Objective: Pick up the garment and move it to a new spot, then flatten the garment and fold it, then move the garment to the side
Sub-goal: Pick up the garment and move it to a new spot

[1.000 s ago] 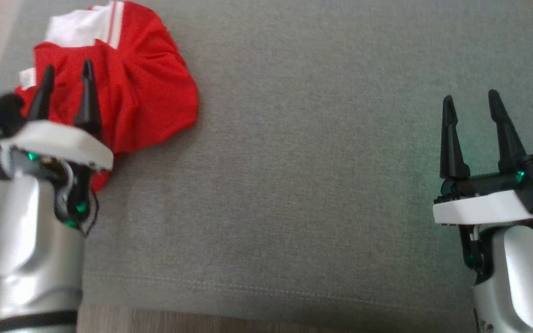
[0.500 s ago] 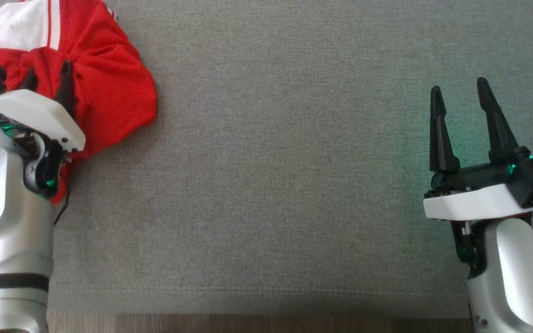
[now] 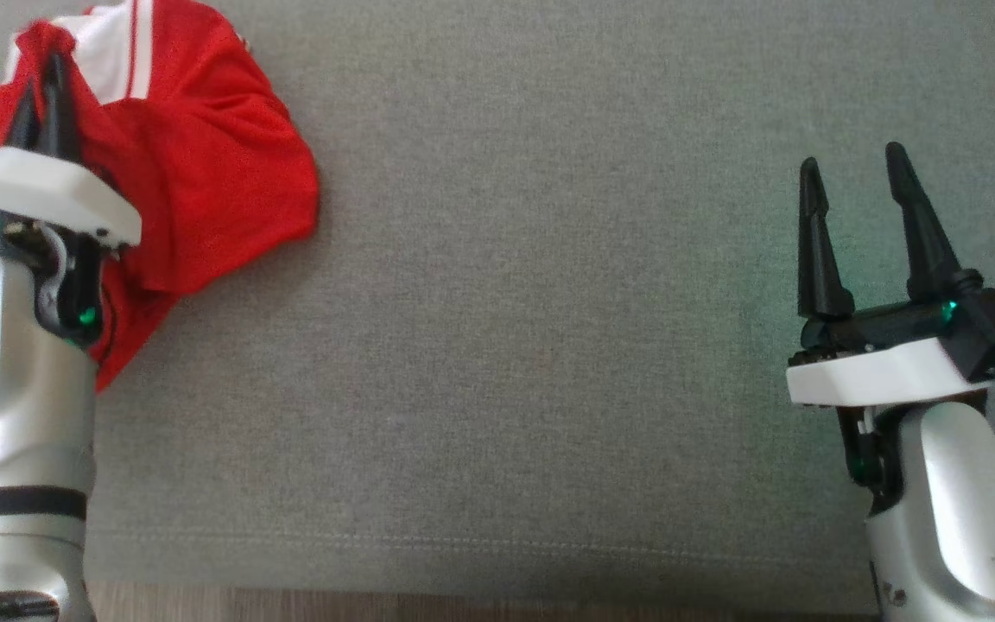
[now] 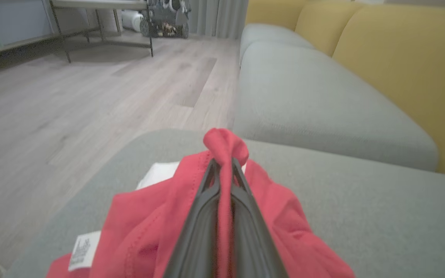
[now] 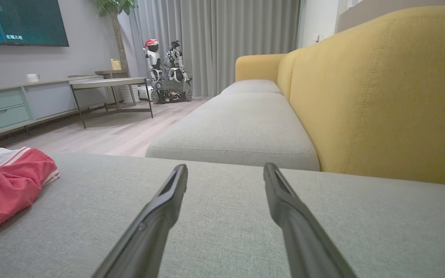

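The garment [image 3: 204, 164] is a crumpled red shirt with white panels, lying at the far left of the grey sofa cushion [image 3: 549, 302]. My left gripper [image 3: 41, 76] is shut on a pinched fold of the garment [image 4: 222, 144], which bulges above the fingertips in the left wrist view and drapes down both sides of the fingers. A white label [image 4: 81, 251] shows on the cloth. At the right of the cushion my right gripper [image 3: 852, 186] stands open with nothing between its fingers [image 5: 168, 200]. The garment [image 5: 10, 181] lies far to its left.
The cushion's front seam and a wood floor [image 3: 463, 605] lie along the near edge. Yellow sofa backrests [image 5: 381, 92] rise behind the grey seats. Across the room stand a low cabinet [image 5: 14, 104], a metal-legged table [image 5: 110, 83] and another robot [image 5: 166, 73].
My left gripper has shut on the garment and pinched a fold of it. The head camera has shifted. My right gripper has stayed open where it was.
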Robot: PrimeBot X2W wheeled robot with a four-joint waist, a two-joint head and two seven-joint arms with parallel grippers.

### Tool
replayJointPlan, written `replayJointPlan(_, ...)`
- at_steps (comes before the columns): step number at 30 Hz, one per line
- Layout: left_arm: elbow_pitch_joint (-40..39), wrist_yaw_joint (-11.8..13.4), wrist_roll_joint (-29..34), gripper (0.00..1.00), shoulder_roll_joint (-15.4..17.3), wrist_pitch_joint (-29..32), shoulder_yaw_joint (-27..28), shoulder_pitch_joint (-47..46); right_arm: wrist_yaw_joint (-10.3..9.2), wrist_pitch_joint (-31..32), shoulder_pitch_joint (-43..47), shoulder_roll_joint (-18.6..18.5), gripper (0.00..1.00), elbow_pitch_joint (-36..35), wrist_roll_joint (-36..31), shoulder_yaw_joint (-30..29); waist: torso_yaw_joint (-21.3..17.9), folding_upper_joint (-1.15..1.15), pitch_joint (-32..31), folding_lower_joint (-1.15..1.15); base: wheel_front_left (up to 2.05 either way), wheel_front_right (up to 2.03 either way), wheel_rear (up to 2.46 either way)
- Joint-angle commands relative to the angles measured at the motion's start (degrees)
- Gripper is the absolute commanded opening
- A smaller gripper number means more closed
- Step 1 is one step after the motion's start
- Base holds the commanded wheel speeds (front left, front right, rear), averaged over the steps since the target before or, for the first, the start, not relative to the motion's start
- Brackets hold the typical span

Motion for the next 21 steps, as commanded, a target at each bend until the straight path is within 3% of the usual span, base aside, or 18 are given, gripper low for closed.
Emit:
replayJointPlan(1, -3.0, -0.1, -0.4, 0.0, 3.0, -1.1, 1.8, -2.4, 0.44, -0.6, -0.5, 0.1, 1.0, -1.4, 0.4, 1.7, 0.4, 0.0, -1.2, 0.0, 0.0, 0.0, 0.0)
replayJointPlan(12, -21.5, 0.4, -0.6, 0.0, 2.3, -3.7, 2.7, -0.5, 0.44, -1.7, 0.8, 0.1, 1.0, 1.1, 2.7, 2.5, 0.5, 0.0, -6.8, 0.0, 0.0, 0.0, 0.0)
replayJointPlan(21, -34.3, 0.1, -1.7, 0.0, 1.3, 2.0, -0.3, 0.7, 0.44, -2.4, 0.9, 0.1, 1.0, 2.4, 4.6, 4.4, -3.0, 0.0, -9.4, 0.0, 0.0, 0.0, 0.0)
